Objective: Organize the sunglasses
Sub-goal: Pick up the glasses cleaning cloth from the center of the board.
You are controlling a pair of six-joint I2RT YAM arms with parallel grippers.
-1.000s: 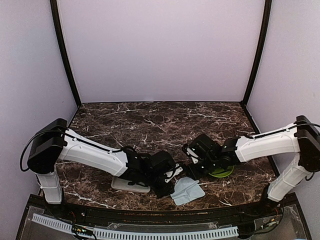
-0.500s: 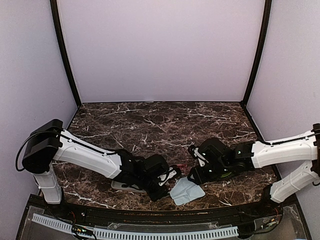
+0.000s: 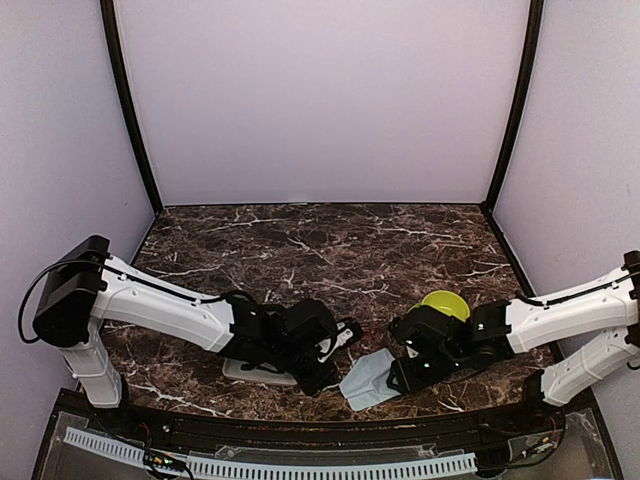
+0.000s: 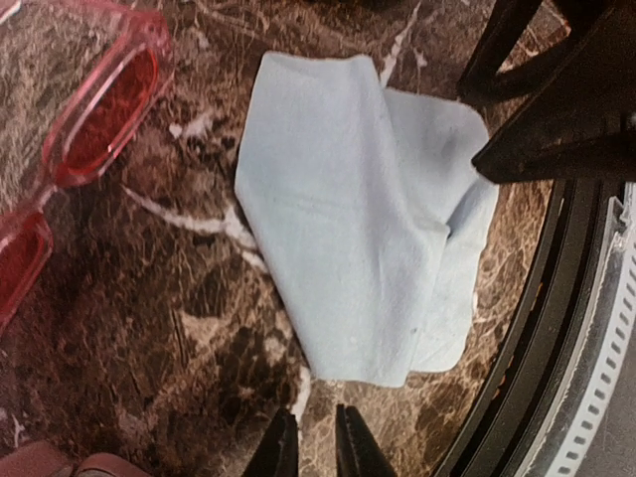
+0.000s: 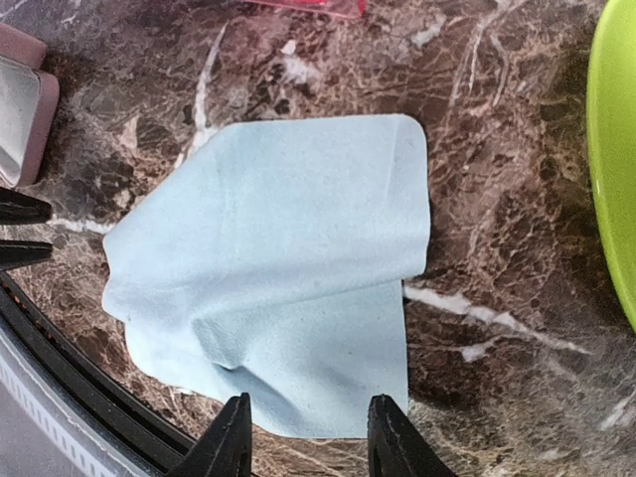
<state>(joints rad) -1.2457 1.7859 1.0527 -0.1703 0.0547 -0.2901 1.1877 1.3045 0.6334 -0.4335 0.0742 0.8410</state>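
Observation:
The red-pink sunglasses [image 4: 99, 109] lie on the marble at the upper left of the left wrist view, apart from both grippers. Only their edge [image 5: 308, 6] shows at the top of the right wrist view. A light blue cloth [image 3: 368, 380] lies crumpled between the two grippers. My left gripper [image 4: 313, 442] hovers just short of the cloth's [image 4: 368, 219] near edge, jaws a narrow slit apart with nothing between them. My right gripper [image 5: 310, 432] stands open over the cloth's [image 5: 288, 298] other edge, holding nothing.
A lime green bowl [image 3: 445, 303] sits behind the right arm, also at the right edge of the right wrist view [image 5: 616, 149]. A pale pink case [image 3: 258, 372] lies under the left arm. The table's black front rim [image 4: 556, 298] runs close by the cloth.
The right arm has drawn back toward the near right, uncovering the green bowl. The cloth has stayed in about the same place. The left arm has edged a little left.

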